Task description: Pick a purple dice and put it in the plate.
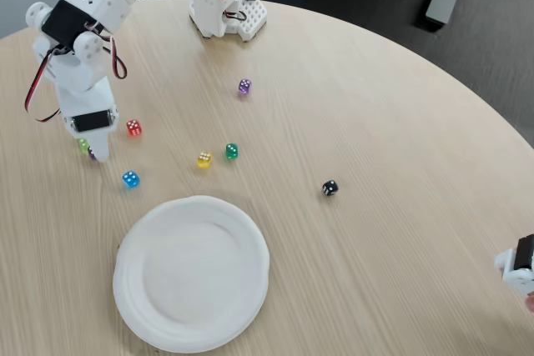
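Purple dice (244, 86) well above plate (192, 273), far from gripper (95, 152). Small, rigid, light, slick-faced: best pinched across opposite flat faces. Gripper's state impossible to tell.

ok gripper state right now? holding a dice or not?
Gripper: down at the table beside the light green dice; open or shut cannot be told from the fixed view. A purple dice lies free; the plate holds nothing.
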Robot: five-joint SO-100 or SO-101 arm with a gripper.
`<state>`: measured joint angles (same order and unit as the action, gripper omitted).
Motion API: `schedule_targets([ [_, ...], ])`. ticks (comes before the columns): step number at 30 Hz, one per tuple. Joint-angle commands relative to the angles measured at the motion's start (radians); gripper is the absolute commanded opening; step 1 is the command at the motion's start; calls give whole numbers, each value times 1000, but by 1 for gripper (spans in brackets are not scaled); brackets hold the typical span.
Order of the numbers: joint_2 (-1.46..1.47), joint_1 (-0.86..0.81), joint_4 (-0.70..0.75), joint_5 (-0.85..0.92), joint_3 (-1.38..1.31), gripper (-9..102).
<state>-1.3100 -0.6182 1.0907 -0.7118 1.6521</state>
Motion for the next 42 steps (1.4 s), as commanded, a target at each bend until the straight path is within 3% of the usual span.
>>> schedule_targets([
  [1,-5,-6,-8,-8,-6,11],
  [8,-5,-6,-8,-12,-6,13],
  [26,-5,-6,3,-253,-5,15],
  [33,-5,-77,-2,-345,-5,14],
  [42,-5,-117,5,-342,-5,14],
])
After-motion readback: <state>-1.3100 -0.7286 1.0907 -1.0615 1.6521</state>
